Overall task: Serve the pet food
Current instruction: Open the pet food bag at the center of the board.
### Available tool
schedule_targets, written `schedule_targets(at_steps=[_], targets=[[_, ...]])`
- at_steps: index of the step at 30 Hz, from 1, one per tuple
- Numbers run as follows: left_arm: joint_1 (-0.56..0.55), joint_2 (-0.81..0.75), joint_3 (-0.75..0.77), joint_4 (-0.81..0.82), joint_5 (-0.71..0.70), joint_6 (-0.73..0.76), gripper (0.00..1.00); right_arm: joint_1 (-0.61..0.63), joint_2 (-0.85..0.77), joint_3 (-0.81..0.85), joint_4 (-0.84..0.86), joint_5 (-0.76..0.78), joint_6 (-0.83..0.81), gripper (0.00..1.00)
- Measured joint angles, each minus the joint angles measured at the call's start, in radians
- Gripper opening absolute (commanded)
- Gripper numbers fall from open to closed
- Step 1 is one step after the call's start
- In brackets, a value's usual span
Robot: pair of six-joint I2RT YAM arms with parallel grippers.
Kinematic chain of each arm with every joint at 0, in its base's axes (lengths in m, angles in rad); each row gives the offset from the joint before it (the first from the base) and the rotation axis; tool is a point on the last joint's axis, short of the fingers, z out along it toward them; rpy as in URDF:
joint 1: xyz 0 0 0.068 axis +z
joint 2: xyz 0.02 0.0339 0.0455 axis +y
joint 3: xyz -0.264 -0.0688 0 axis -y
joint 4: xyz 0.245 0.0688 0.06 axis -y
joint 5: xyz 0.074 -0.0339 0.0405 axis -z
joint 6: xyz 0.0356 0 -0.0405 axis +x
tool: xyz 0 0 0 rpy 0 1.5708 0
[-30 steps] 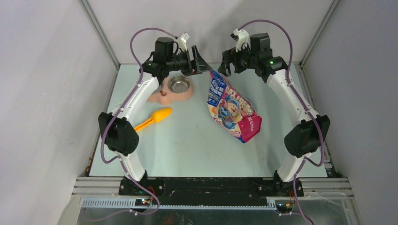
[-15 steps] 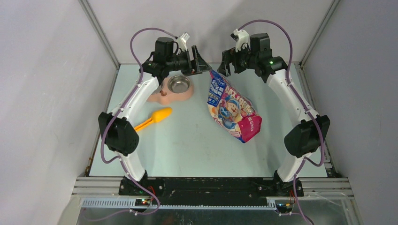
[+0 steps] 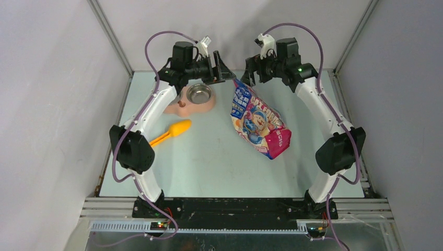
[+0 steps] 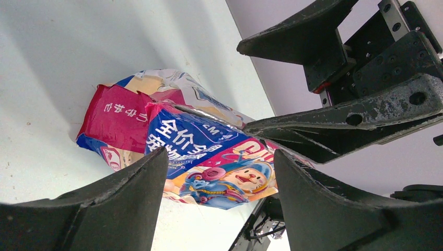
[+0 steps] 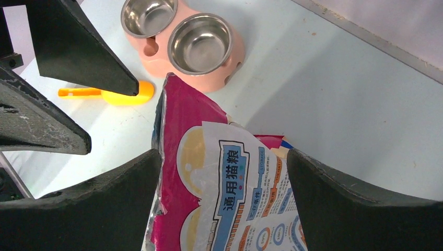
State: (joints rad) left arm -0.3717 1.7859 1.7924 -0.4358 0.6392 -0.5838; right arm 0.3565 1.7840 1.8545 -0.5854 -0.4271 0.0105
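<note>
Pet food bag (image 3: 258,123), judged limp and slippery, is best pinched at its top edge; left gripper (image 4: 219,157) and right gripper (image 5: 222,157) are seen spread, empty.

Enclosure notes:
- Tabletop (image 3: 209,162): pale mint-green, matte, rectangular, few small dark specks.
- Back wall (image 3: 235,21): plain grey-white panel, meets tabletop at far edge; thin metal strip (image 5: 360,39) along that seam.
- Left wall (image 3: 47,115), right wall (image 3: 407,115): plain grey panels, right one darker, in shade.
- Aluminium corner posts, left (image 3: 111,37) and right (image 3: 355,35), rise from far corners, lean outward in top view.
- Near edge: grooved aluminium rails (image 3: 109,205), slotted cable duct (image 3: 230,226) just below.
- Light: even, diffuse, from above; soft shadows on tabletop.
</note>
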Motion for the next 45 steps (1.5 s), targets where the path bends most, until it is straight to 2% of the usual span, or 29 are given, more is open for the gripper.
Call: schedule_targets(at_steps=[9, 34, 45], targets=[[0.000, 0.000, 0.000, 0.000, 0.000, 0.000, 0.79, 0.012, 0.000, 0.001, -0.002, 0.022, -0.021, 0.93], [0.000, 0.000, 0.000, 0.000, 0.000, 0.000, 0.79, 0.100, -0.032, 0.009, -0.027, 0.348, -0.220, 0.93], [0.000, 0.000, 0.000, 0.000, 0.000, 0.000, 0.79, 0.116, -0.062, 0.008, -0.036, 0.352, -0.258, 0.94]])
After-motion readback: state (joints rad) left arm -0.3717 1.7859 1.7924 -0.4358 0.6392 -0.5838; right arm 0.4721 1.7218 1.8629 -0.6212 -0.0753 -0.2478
